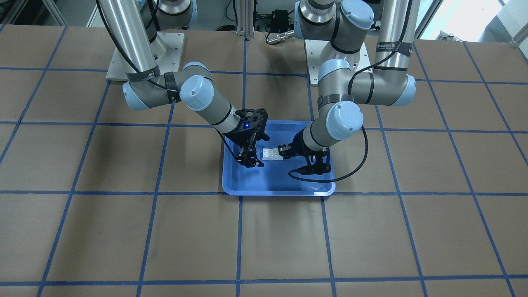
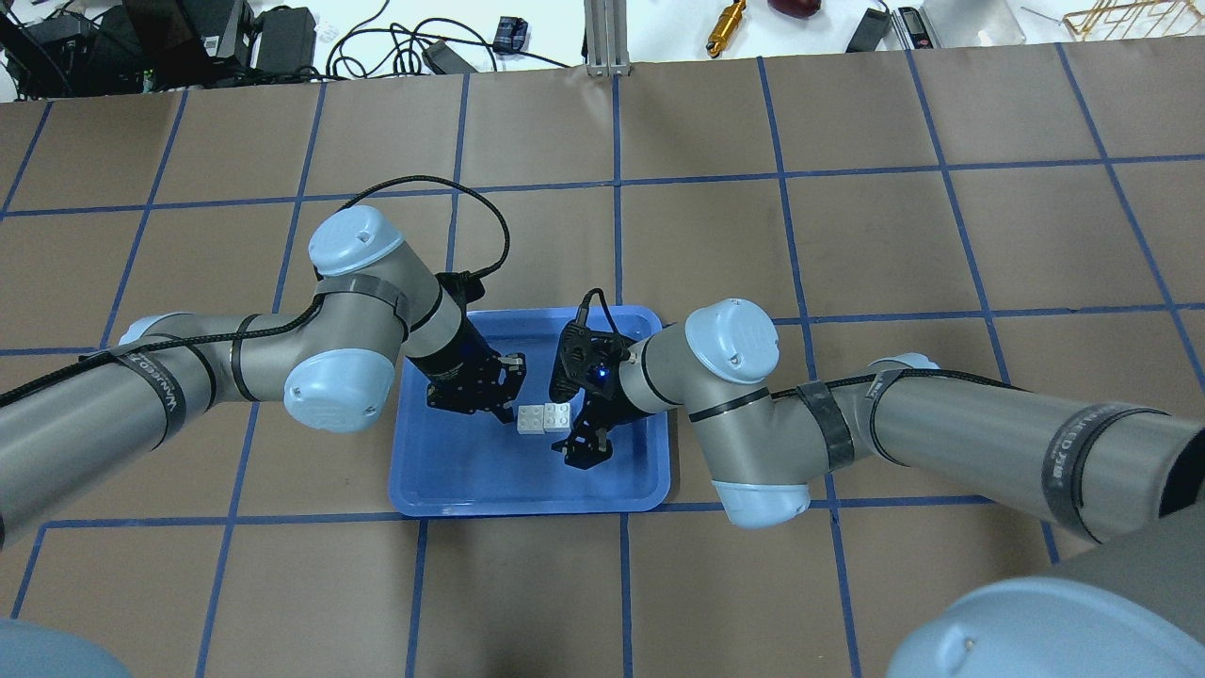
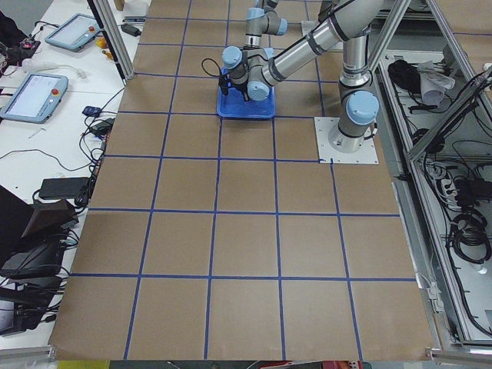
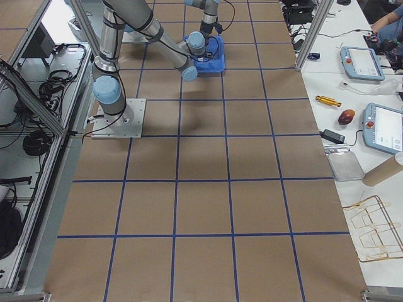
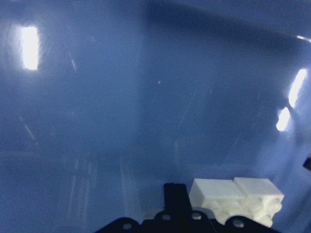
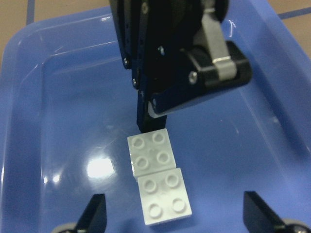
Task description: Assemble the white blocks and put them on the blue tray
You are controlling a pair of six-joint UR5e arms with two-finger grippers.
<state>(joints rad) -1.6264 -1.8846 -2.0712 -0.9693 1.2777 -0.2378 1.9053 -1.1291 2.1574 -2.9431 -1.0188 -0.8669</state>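
The two white blocks (image 1: 271, 153) lie joined as one short rectangle, studs up, on the floor of the blue tray (image 1: 280, 183). They also show in the overhead view (image 2: 545, 417) and in the right wrist view (image 6: 156, 179). My left gripper (image 2: 506, 411) looks shut. Its tip rests against the far end of the blocks (image 5: 235, 196) without holding them. My right gripper (image 6: 177, 216) is open wide and low over the tray. One fingertip (image 6: 97, 213) stands on each side of the blocks' near end, touching nothing.
The tray (image 2: 471, 480) sits on brown paper with a blue tape grid. Both arms lean in over the tray from its two ends. The tray's raised rim (image 6: 48, 97) surrounds the grippers. Cables and tools lie beyond the table's far edge.
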